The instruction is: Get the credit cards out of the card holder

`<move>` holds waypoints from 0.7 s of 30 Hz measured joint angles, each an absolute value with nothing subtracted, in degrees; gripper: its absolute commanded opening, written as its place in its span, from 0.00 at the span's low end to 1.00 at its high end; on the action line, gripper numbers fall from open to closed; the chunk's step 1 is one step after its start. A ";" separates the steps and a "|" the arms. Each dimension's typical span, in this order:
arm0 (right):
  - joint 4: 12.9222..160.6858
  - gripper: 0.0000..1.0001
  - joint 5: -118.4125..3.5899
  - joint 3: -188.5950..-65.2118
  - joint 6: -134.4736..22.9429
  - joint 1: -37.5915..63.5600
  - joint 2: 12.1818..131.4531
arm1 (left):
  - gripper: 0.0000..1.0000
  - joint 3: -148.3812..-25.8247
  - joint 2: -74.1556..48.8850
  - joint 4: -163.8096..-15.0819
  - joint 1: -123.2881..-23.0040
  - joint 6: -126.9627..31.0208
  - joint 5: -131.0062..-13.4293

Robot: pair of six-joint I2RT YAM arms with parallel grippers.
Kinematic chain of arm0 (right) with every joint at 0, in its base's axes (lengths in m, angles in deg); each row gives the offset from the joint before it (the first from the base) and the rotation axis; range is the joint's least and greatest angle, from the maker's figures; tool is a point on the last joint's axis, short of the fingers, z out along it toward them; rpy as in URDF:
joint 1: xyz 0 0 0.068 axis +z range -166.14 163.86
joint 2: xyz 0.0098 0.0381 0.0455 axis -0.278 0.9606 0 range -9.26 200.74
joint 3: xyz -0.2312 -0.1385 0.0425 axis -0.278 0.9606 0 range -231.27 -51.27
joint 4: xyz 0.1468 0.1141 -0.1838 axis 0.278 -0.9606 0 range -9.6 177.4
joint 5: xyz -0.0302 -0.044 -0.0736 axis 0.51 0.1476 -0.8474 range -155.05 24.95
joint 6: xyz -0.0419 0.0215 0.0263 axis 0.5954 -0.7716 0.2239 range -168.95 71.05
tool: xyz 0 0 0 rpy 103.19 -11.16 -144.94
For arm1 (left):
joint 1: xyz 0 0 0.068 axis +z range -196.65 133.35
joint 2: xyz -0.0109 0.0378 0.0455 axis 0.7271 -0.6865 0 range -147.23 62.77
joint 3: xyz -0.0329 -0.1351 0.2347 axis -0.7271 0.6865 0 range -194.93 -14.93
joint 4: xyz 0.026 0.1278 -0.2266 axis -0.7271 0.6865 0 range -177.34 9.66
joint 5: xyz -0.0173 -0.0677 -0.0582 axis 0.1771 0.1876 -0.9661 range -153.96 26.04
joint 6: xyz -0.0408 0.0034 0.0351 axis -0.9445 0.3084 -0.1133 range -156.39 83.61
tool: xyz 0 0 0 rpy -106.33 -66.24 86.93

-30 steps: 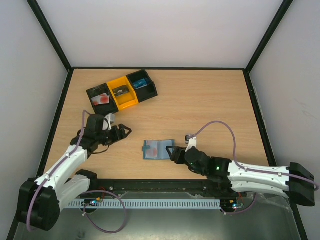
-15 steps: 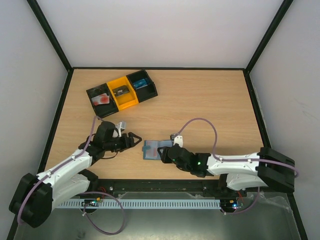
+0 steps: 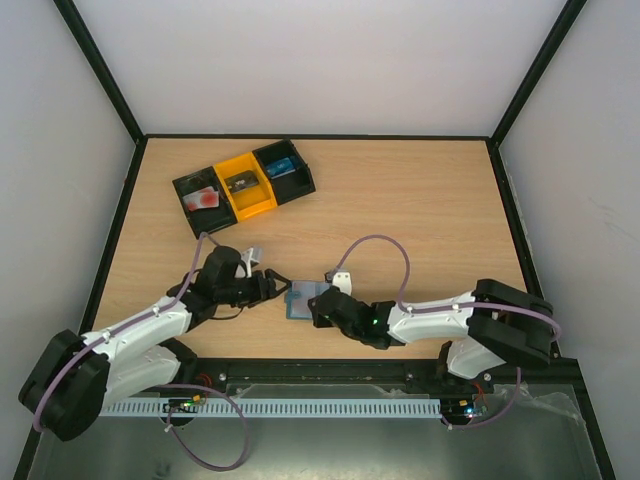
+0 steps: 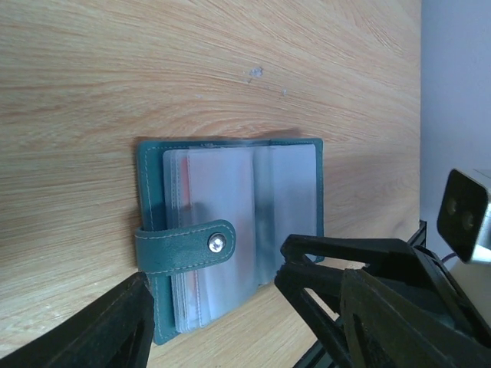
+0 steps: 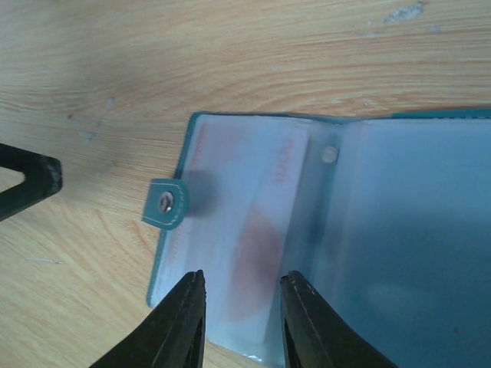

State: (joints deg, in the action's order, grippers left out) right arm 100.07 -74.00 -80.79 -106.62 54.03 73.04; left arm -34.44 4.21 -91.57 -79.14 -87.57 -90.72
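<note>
The card holder [image 3: 300,298] lies open on the wooden table, teal with clear sleeves and a snap strap [image 4: 186,249]. A credit card [image 5: 261,253] with a red-pink mark shows through the left sleeve; any other cards are hidden. My left gripper [image 3: 277,290] is at the holder's left edge. In the left wrist view it [image 4: 245,330] stands open, wide, by the strap side. My right gripper [image 3: 318,309] reaches over the holder from the right. In the right wrist view it [image 5: 242,307] has its jaws a narrow gap apart over the marked card's sleeve, with nothing clamped between them.
A black-and-orange three-compartment tray [image 3: 245,183] sits at the back left with small items inside, one of them red. The black frame [image 3: 320,370] runs along the near table edge, close behind both grippers. The right arm's cable [image 3: 375,245] loops above the table.
Both arms have closed in on the holder, the left moving right and the right moving left over it. The right jaws have narrowed a lot, the left ones slightly.
</note>
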 measured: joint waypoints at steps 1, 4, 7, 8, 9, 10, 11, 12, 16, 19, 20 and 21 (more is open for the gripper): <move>100.09 0.28 -74.00 -80.79 -106.58 53.99 73.52 | 0.67 -34.42 4.03 -91.81 -79.51 -87.79 -90.63; 100.11 0.26 -73.94 -80.79 -106.34 53.94 74.66 | 0.66 -34.31 3.55 -92.60 -80.47 -88.44 -90.35; 100.17 0.19 -73.50 -80.79 -105.88 53.94 76.16 | 0.65 -33.96 3.09 -93.60 -81.54 -89.41 -89.87; 100.26 0.17 -73.24 -80.77 -105.88 53.94 76.86 | 0.65 -33.72 3.00 -94.06 -81.93 -89.71 -89.71; 100.50 0.14 -73.04 -80.66 -105.88 53.94 77.39 | 0.64 -33.57 2.96 -94.39 -82.20 -90.02 -89.63; 101.05 0.11 -72.87 -80.39 -105.88 53.94 77.83 | 0.64 -33.41 2.87 -94.74 -82.50 -90.45 -89.50; 101.75 0.08 -72.84 -80.00 -105.94 53.94 78.07 | 0.64 -33.26 2.72 -95.24 -82.81 -90.94 -89.39; 102.49 0.05 -72.84 -79.58 -105.96 53.94 78.07 | 0.64 -33.17 2.59 -95.64 -83.03 -91.22 -89.39; 105.49 0.02 -72.76 -77.90 -106.31 53.94 78.09 | 0.64 -32.85 1.76 -97.69 -83.92 -93.03 -89.41; 108.28 0.02 -72.80 -76.22 -106.60 53.94 77.96 | 0.66 -32.85 0.93 -99.59 -84.60 -94.37 -89.41; 109.31 0.02 -72.80 -75.50 -106.66 53.94 77.78 | 0.67 -32.85 0.49 -100.47 -84.80 -94.78 -89.41; 110.34 0.02 -72.78 -74.71 -106.84 53.94 77.52 | 0.68 -32.85 -0.01 -101.25 -85.02 -95.18 -89.43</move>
State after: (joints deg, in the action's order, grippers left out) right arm 110.34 -72.78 -74.71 -106.84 53.94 77.52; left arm -32.85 -0.01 -101.25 -85.02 -95.18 -89.43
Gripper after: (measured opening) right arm 0.024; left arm 0.654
